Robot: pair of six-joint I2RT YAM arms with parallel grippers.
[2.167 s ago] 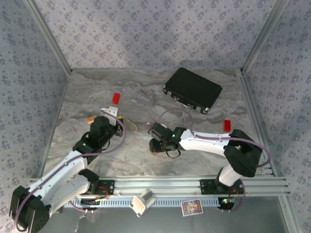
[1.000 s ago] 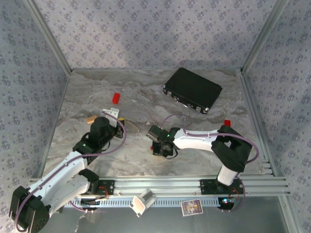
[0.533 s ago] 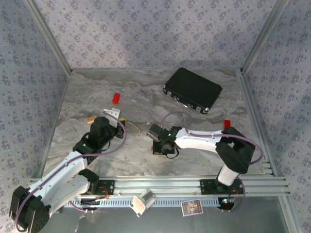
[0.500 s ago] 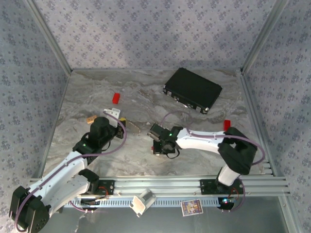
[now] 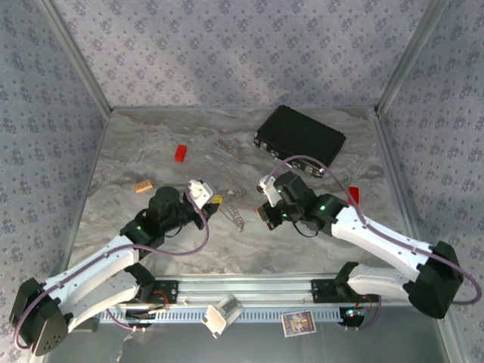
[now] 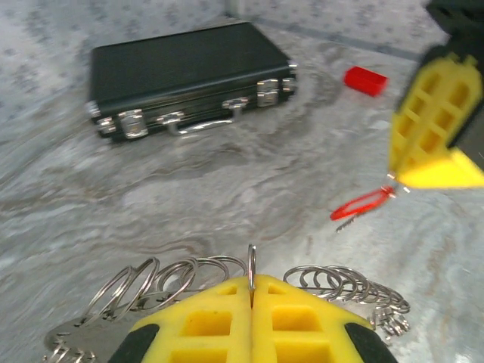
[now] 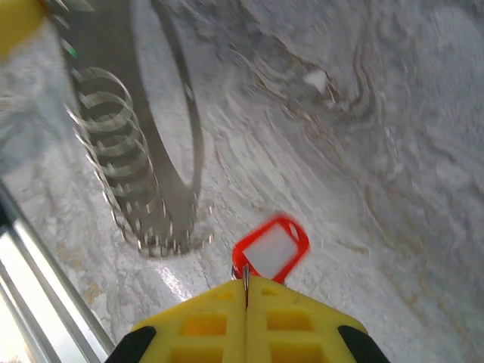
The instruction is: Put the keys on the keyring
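Note:
My left gripper (image 6: pixel 252 283) is shut on one ring of the keyring (image 6: pixel 181 276), a silvery string of metal rings that fans out on both sides of the yellow fingers. From above, the left gripper (image 5: pixel 215 203) holds the keyring (image 5: pixel 235 218) just over the table's middle. My right gripper (image 7: pixel 246 281) is shut on the small metal loop of a red key (image 7: pixel 272 246) with a red plastic head and pale window. The red key (image 6: pixel 362 204) hangs below the right gripper's yellow finger (image 6: pixel 431 128), a short way right of the keyring (image 7: pixel 121 170). The right gripper (image 5: pixel 266 215) faces the left one.
A flat black case (image 5: pixel 300 140) lies at the back right. A red block (image 5: pixel 181 153) and a tan-orange block (image 5: pixel 144 185) sit at the left, and another red block (image 5: pixel 353 194) is at the right. The metal rail (image 5: pixel 302 287) runs along the near edge.
The right gripper has shut on the red key and lifted it off the table, swinging back and right. The left arm has carried the keyring rightward toward it.

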